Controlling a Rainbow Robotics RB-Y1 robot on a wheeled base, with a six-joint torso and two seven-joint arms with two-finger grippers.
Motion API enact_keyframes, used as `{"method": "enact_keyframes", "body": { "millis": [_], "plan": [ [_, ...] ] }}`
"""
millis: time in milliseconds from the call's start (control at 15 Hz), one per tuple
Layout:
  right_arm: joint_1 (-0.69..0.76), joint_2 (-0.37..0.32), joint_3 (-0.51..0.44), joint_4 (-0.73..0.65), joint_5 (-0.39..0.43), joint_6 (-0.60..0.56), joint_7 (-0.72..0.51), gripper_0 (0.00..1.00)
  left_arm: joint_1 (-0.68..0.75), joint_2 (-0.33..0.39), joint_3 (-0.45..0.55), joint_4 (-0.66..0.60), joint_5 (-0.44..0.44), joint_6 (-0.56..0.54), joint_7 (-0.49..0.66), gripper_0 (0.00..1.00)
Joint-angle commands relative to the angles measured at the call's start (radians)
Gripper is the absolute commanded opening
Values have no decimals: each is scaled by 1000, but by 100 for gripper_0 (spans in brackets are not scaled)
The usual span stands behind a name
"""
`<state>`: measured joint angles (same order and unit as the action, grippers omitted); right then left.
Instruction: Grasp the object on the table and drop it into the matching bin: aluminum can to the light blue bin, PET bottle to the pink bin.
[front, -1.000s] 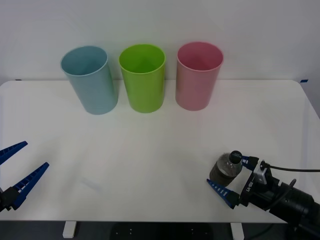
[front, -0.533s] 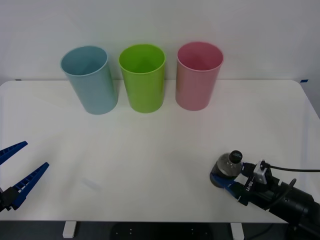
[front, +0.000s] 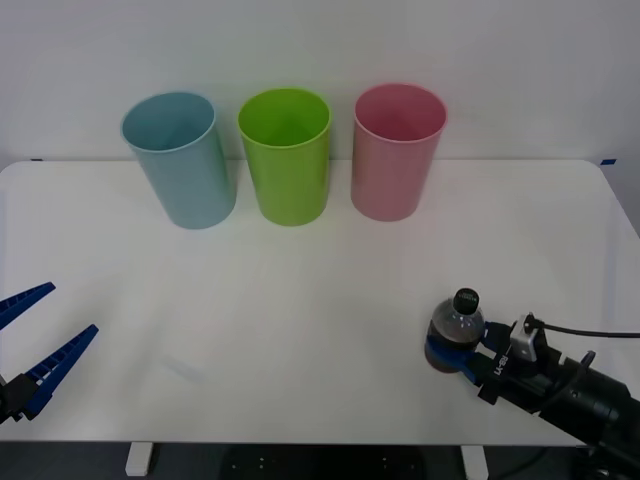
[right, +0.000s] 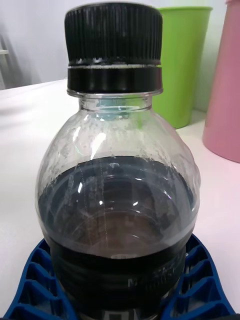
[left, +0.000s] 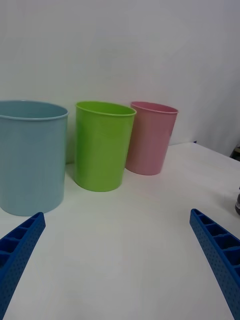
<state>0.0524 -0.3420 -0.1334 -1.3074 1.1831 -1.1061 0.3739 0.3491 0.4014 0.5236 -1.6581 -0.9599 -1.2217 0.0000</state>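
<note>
Small clear plastic PET bottle (front: 455, 333) with dark round cap, clamped low between the blue ribbed fingers of the right gripper (front: 452, 358) near the front right edge of the wide white rectangular table (front: 300, 290).

Left gripper (front: 32, 342) parked at the front left edge, fingers spread wide, nothing between them. Well ahead of it, tall pale blue plastic cylinder bin (front: 180, 158), then green plastic cylinder bin (front: 286, 155), then tall pink plastic cylinder bin (front: 395, 150), in a row at the far edge, close together. Grip sits only around the bottle's dark lower body (right: 117, 265), so likely risks: tipping or slipping out during the lift, dark liquid sloshing, or release over the neighbouring green bin. Smooth, bare tabletop; plain pale wall (front: 320, 50) behind.
</note>
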Motion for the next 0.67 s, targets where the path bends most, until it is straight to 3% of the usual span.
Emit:
{"method": "enact_keyframes", "body": {
  "millis": [67, 333, 667],
  "plan": [
    [6, 0, -3, -24, -22, 11, -26, 0, 0, 0, 0, 0, 0, 0, 0, 100],
    [33, 0, -2, -113, -39, 51, -130, 0, 0, 0, 0, 0, 0, 0, 0, 100],
    [90, 0, 12, -320, -65, 172, -311, 0, 0, 0, 0, 0, 0, 0, 0, 100]
  ]
}}
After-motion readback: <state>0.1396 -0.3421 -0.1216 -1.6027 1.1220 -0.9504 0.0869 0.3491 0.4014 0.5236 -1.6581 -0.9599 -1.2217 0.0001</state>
